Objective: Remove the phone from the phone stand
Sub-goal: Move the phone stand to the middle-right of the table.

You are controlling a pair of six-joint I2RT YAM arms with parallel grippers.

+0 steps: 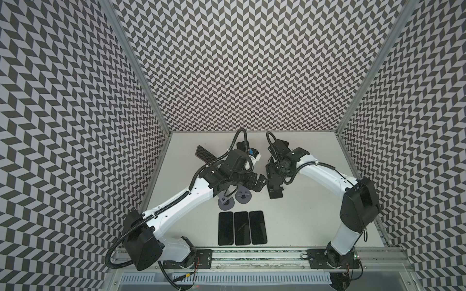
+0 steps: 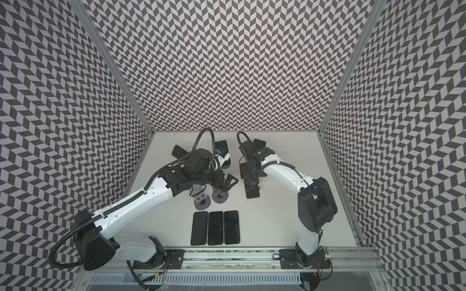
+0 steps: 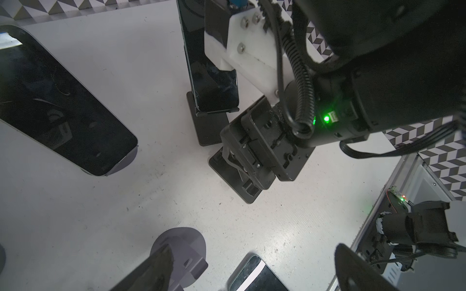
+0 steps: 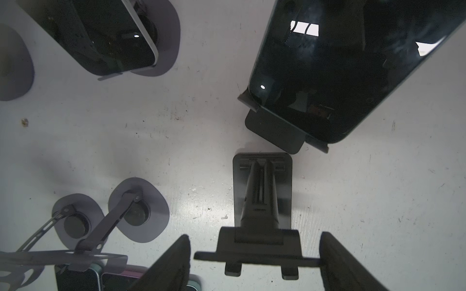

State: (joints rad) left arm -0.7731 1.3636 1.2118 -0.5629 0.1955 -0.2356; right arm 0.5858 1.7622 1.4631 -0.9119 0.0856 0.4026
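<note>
Table (image 1: 315, 214): white. Every place below is read from the empty black stand (image 4: 262, 191), which sits mid-table.
Left arm (image 1: 176, 209): reaches in from your near-left and ends just left of the empty black stand.
Right arm (image 1: 325, 175): reaches in from the near-right, with its wrist directly over the empty black stand.
Flat phones (image 1: 241, 228): three lie face up, side by side, in front of the empty black stand and to its left, well apart from it.
Black-stand phone (image 4: 327, 75): this one is propped with its screen dark on the occupied black stand (image 4: 274, 133). It sits just behind and to the right of the empty black stand, and the two bases are close but apart.
Grey-stand phone (image 4: 100, 32): it leans on a round grey base (image 4: 169, 37), behind and to the left of the empty black stand.
Third phone (image 1: 205, 155): it is tilted, farther left and behind. The left arm hides its support from you.
Empty grey stands (image 1: 243, 197): two stand near the empty black stand, on its left.
Right gripper (image 4: 254, 264): your jaws are partly spread astride the ledge of the empty black stand. One finger meets the end of the ledge and the other stands off it, so nothing is clamped.
Left gripper (image 3: 254, 272): the jaws are spread wide and hold nothing. It hangs just left of the empty black stand.
</note>
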